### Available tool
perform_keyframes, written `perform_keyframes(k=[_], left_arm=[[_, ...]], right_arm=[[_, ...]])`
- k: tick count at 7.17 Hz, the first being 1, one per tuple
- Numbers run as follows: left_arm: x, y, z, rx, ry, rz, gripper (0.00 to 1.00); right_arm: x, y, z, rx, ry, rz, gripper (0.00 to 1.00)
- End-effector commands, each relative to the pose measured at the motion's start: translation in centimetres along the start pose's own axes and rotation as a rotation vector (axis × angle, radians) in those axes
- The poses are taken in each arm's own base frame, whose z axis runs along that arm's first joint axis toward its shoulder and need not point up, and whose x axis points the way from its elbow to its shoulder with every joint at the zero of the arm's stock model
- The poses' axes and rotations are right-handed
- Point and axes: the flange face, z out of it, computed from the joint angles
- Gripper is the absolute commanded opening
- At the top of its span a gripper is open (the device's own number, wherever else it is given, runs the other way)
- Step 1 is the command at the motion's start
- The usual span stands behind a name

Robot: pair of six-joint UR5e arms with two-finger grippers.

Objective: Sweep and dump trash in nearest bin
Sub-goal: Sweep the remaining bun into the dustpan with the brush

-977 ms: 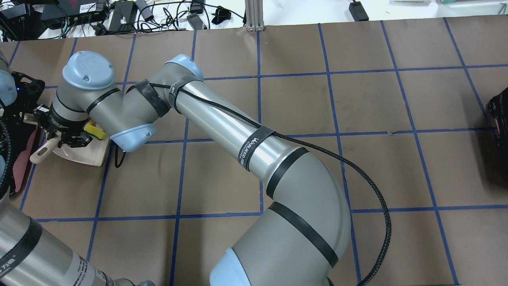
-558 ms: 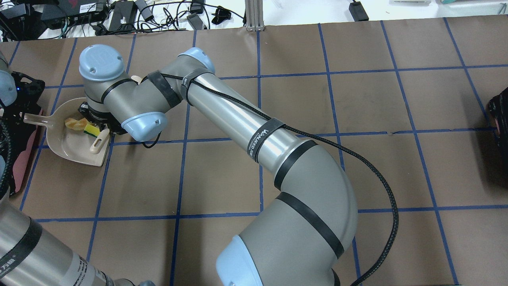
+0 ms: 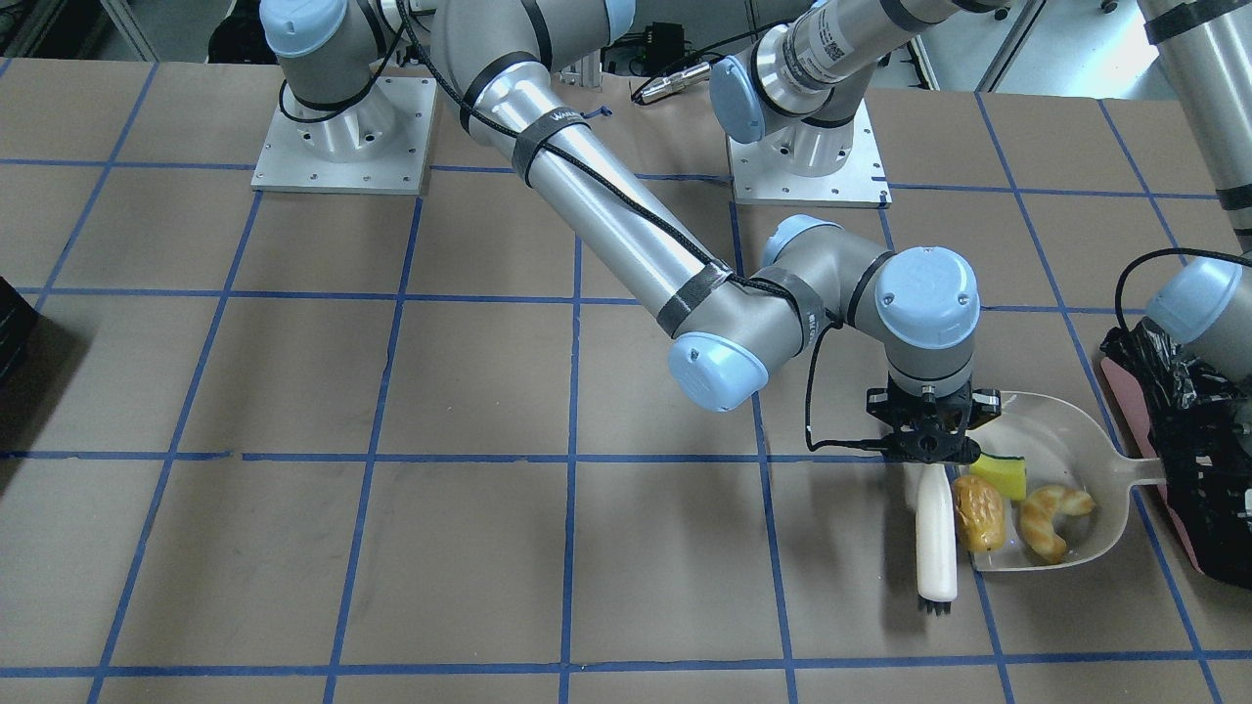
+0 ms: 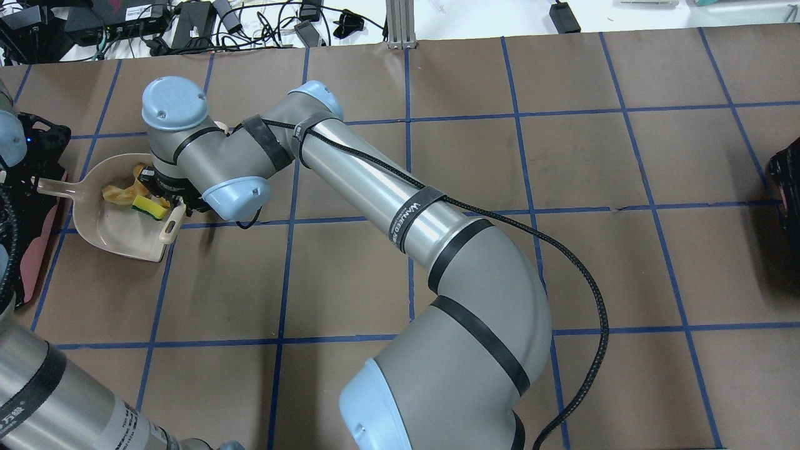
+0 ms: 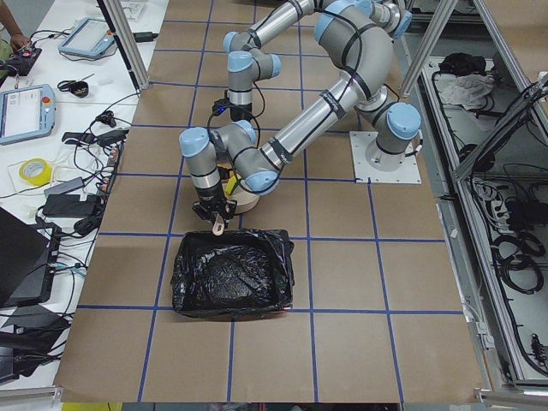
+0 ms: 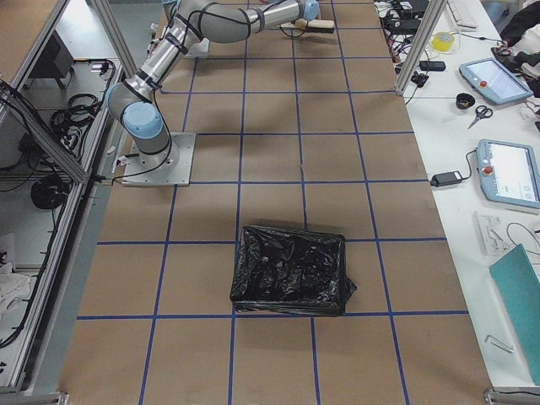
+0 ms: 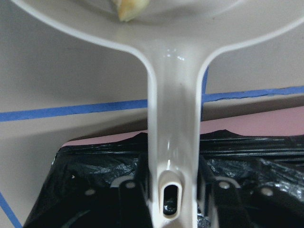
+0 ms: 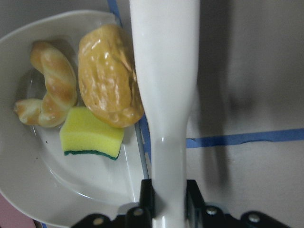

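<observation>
The beige dustpan (image 3: 1066, 430) lies on the table beside the bin (image 3: 1198, 469), a pink-sided container lined with a black bag. In the pan lie the yellow sponge wedge (image 3: 1000, 476), the brown bread roll (image 3: 978, 511) and the croissant (image 3: 1051, 518). My left gripper (image 7: 171, 190) is shut on the dustpan handle (image 7: 173, 142) above the bin's bag. My right gripper (image 3: 924, 452) is shut on a white brush (image 3: 936, 533), which lies along the pan's open edge against the roll (image 8: 109, 80). The sponge (image 8: 92, 137) and croissant (image 8: 50, 85) lie farther inside.
A second black-bagged container (image 6: 291, 270) stands far off at the table's right end (image 4: 787, 181). The right arm's long forearm (image 4: 375, 181) reaches across the table's middle. Blue tape lines grid the brown table.
The right gripper and brush moved rightward across the pan to its open edge. The pan and the left gripper have stayed in place.
</observation>
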Motion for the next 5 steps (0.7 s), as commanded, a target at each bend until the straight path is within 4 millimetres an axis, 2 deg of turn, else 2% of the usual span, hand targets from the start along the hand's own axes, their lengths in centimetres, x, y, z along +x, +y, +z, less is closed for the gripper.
perform_keyframes(k=[1,2,3,5], left_arm=[[0.0,0.0,0.1,0.002,0.000,0.001,0.00],[0.0,0.0,0.1,0.001,0.001,0.001,0.00],[0.0,0.0,0.1,0.002,0.000,0.001,0.00],[0.0,0.0,0.1,0.002,0.000,-0.001,0.00]], right_arm=[[-0.5,2.7,2.7,-0.038,0.004,-0.001,0.00],[-0.9,3.6,3.7,-0.037,-0.018,-0.005,0.00],[-2.0,5.1,3.3,-0.066,-0.051,-0.016,0.00],[-4.4,6.6,1.3,-0.108,-0.133,-0.007,0.00]])
